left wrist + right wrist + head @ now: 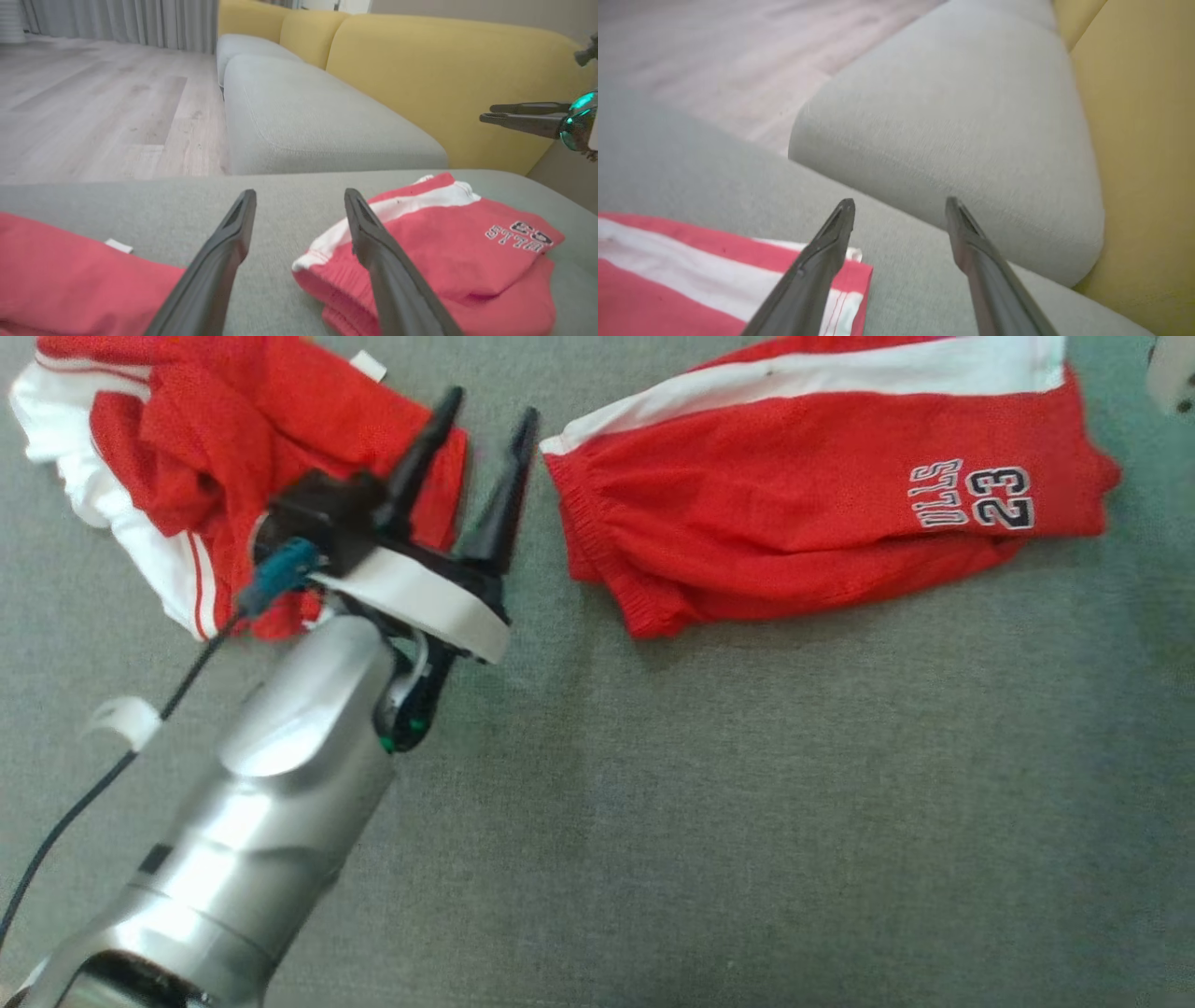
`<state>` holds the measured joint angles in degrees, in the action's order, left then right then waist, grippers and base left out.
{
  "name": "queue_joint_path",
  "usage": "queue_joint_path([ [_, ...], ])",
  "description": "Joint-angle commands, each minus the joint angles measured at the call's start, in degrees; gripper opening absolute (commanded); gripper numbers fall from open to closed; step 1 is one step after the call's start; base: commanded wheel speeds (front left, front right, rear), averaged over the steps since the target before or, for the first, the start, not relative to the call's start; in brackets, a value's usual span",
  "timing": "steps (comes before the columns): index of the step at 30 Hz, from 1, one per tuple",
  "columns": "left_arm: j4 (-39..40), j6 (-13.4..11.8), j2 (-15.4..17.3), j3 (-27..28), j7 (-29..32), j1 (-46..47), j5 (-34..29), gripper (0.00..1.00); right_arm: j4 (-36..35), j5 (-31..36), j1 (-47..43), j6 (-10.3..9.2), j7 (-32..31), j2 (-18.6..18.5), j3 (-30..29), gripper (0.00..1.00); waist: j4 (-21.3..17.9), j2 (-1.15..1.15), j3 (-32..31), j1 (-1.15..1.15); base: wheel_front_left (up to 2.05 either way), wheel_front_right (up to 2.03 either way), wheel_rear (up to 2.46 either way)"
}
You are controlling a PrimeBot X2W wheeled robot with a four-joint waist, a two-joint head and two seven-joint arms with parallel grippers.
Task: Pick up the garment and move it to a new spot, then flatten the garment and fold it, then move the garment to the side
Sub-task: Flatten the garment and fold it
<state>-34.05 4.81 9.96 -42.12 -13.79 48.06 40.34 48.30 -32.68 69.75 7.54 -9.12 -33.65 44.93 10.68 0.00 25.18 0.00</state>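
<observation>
Fingers of the left gripper stand apart and hold nothing, tips pointing into the gap of grey cushion between two red garments. Those of the right gripper are likewise spread and empty, near the striped corner of the folded shorts. The shorts (the task's garment, to judge by the neat fold) lie flat at the upper right of the head view, number print uppermost. They are well apart from a crumpled red-and-white garment at the upper left.

Step in hand: the fold is made and the shorts appear set aside, so the task looks near its close. The next move calls for both arms to lift clear without snagging the cloth. Should the shorts need to go further, it calls for a pinch at each end that keeps the layers together.

The head view lays out both garments in plan. The left wrist view adds the yellow backrest, the wooden floor and the right gripper side-on at its right edge. The right wrist view, blurred, brings the shorts' white stripe close.
</observation>
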Motion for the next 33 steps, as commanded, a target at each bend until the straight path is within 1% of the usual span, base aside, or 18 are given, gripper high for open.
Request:
queue_joint_path([
  [1,1.58,-0.57,2.38,2.99,-0.80,0.65,-0.14,1.00,-0.52,-0.21,-0.90,-0.05,2.86,0.53,-1.58,1.00,-1.00,0.00,-1.87,0.00,0.00,0.00,0.00],
  [6,5.23,-1.73,4.14,7.47,-1.16,-2.18,-1.03,1.00,1.95,0.12,-4.08,-0.05,13.78,3.96,-5.94,1.00,-2.91,0.00,-6.36,0.00,0.00,0.00,0.00],
  [9,9.29,-3.34,4.98,11.90,-1.18,-5.43,-2.42,1.00,2.88,0.44,-6.89,-0.05,19.24,6.64,-9.04,1.00,-4.03,0.00,-9.16,0.00,0.00,0.00,0.00],
  [13,13.88,-5.26,4.91,16.99,-1.19,-11.21,-4.42,1.00,2.71,1.37,-11.77,-0.05,22.87,10.19,-13.58,1.00,-5.36,0.00,-12.76,0.00,0.00,0.00,0.00],
  [14,15.72,-5.89,4.72,18.71,-1.19,-14.24,-5.91,1.00,1.68,1.99,-14.87,-0.05,23.59,11.96,-16.30,1.00,-5.88,0.00,-14.34,0.00,0.00,0.00,0.00],
  [17,17.64,-6.45,3.97,21.11,-1.20,-18.72,-7.41,1.00,-1.13,3.59,-20.33,-0.05,24.01,14.72,-21.03,1.00,-6.53,0.00,-16.42,0.00,0.00,0.00,0.00],
  [20,18.89,-6.56,2.56,23.53,-1.20,-23.03,-8.22,1.00,-5.92,7.52,-26.94,-0.05,24.09,17.43,-27.53,1.00,-7.08,0.00,-18.01,0.00,0.00,0.00,0.00],
  [26,19.17,-6.23,0.83,25.73,-1.20,-30.19,-12.65,1.00,-15.28,18.25,-41.61,-0.05,24.11,26.18,-37.89,1.00,-8.28,0.00,-20.16,0.00,0.00,0.00,0.00],
  [29,18.85,-5.66,-0.92,27.33,-1.20,-33.21,-13.80,1.00,-19.01,22.03,-47.72,-0.05,24.11,29.14,-40.90,1.00,-8.50,0.00,-20.92,0.00,0.00,0.00,0.00],
  [33,18.69,-5.14,-3.06,29.98,-1.20,-36.51,-15.68,1.00,-23.13,23.48,-53.44,-0.05,23.29,30.56,-42.40,1.00,-8.74,0.00,-21.41,0.00,0.00,0.00,0.00],
])
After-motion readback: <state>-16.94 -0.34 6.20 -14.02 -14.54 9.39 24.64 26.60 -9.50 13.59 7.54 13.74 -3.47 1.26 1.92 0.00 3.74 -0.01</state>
